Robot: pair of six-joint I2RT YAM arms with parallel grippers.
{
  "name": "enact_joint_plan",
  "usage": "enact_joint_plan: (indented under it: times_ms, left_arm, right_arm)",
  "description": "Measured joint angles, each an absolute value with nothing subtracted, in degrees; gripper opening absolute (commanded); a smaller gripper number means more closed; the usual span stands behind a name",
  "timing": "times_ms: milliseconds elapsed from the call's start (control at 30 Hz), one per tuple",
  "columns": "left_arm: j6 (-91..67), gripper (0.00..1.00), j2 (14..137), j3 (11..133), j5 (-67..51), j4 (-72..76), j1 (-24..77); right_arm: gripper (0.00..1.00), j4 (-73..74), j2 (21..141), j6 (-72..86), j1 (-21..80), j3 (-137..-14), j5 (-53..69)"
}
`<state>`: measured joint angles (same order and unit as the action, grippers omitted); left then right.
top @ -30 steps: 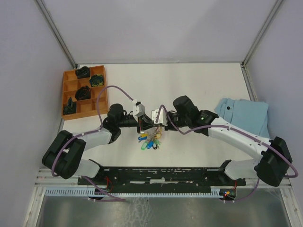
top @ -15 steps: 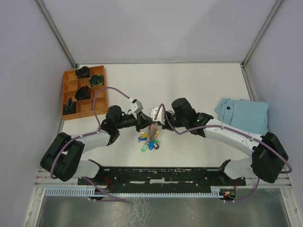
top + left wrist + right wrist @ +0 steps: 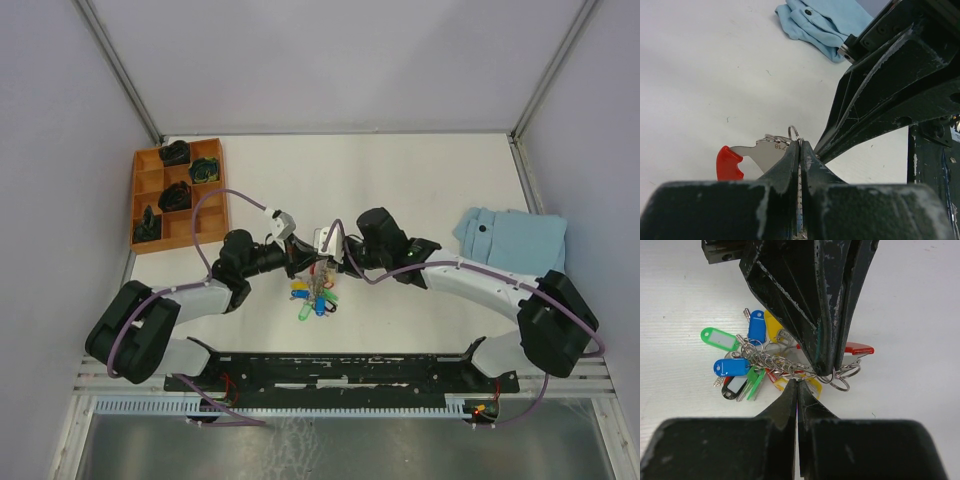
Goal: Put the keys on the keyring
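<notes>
We find the left gripper (image 3: 800, 148) closed, pinching a ring of the keyring (image 3: 775, 362). The right gripper (image 3: 797, 386), at its 3 o'clock, has its jaws together at the chain. The keys (image 3: 731, 367) lie on the table (image 3: 420, 180) at 6 o'clock

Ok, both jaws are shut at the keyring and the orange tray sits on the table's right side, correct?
No: the orange tray sits on the table's left side, as the top view shows. Both jaws are indeed shut at the keyring.
</notes>
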<state>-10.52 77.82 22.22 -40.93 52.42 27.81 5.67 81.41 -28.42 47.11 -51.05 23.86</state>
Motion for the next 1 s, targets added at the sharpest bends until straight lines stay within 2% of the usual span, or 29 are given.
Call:
enact_joint_plan:
  times_ms: [200,433,700,1000]
  left_arm:
    - [-9.3,0.29,77.3,22.2,-39.9,52.3,27.7]
    - [-5.8,0.42,74.4,21.9,-39.6,52.2,27.4]
    - [-2.0,0.48,74.9,22.0,-44.9,50.0,27.3]
    - [1.2,0.5,77.8,23.6,-51.2,46.7,27.3]
  right_arm:
    - [0.01,11.7,80.9,-30.8,47.2,-54.3,23.3]
    - [0.01,19.5,80.9,-34.7,47.4,-59.7,22.6]
    - [0.01,26.4,80.9,-38.3,47.4,-64.5,22.4]
    - [0.01,29.0,80.9,-39.4,47.4,-65.3,23.0]
